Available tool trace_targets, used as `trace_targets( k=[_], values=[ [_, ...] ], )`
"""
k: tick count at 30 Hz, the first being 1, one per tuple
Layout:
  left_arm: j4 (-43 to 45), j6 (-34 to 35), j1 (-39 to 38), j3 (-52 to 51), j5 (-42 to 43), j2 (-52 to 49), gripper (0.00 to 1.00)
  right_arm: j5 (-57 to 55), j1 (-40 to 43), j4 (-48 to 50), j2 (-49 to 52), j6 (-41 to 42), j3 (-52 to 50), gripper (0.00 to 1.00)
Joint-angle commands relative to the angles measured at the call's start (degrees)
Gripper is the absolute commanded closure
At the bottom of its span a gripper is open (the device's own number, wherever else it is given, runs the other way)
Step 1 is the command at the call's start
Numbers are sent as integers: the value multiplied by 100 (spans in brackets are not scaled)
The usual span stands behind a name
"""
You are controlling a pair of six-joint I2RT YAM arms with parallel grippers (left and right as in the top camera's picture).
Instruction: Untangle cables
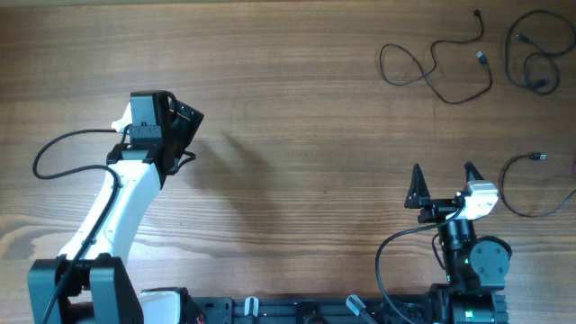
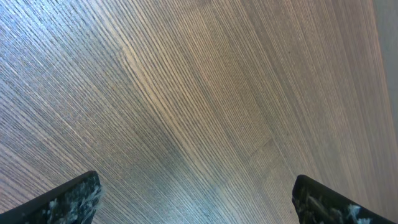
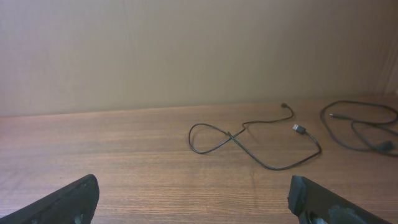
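Three thin black cables lie at the right of the table, apart from each other in the overhead view: one looped at the back [image 1: 447, 97], one coiled in the back right corner [image 1: 540, 85], one curved by the right edge [image 1: 502, 184]. The right wrist view shows the looped cable [image 3: 272, 167] and the coiled one [image 3: 354, 134]. My right gripper [image 1: 443, 180] is open and empty near the front edge, short of the cables [image 3: 193, 199]. My left gripper [image 1: 183, 135] is open and empty over bare wood at the left [image 2: 196, 199].
The wooden table [image 1: 297, 135] fills the view. A thick black robot cable [image 1: 54, 148] loops beside the left arm. A plain wall [image 3: 186, 50] stands behind the table's far edge.
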State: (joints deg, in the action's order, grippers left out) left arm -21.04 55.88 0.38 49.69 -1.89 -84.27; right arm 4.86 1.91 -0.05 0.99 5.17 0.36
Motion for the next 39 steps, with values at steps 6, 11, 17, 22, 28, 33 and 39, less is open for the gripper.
trace_targets(
  k=[6, 11, 17, 22, 28, 33, 39],
  values=[
    [393, -17, 15, 24, 33, 44, 0, -81, -35, 9, -57, 96, -4, 0],
    [354, -2535, 15, 24, 896, 570, 0, -81, -35, 9, -57, 98, -4, 0],
    [-136, -3672, 11, -136, 1268, 2402, 0, -81, -35, 9, -57, 94, -4, 0],
    [-181, -3742, 11, -1272, 1325, 4465, 0, -81, -35, 9, -57, 96, -4, 0],
    [-439, -3746, 11, -1867, 1292, 6284, 0, -81, -35, 11, -57, 96, -4, 0],
    [-787, -3746, 11, -1867, 1279, 6279, 0, -83, -35, 11, -57, 96, -4, 0],
    [-2586, -3746, 11, -1867, 1279, 6804, 0, -83, -35, 11, -42, 96, -4, 0]
  ],
)
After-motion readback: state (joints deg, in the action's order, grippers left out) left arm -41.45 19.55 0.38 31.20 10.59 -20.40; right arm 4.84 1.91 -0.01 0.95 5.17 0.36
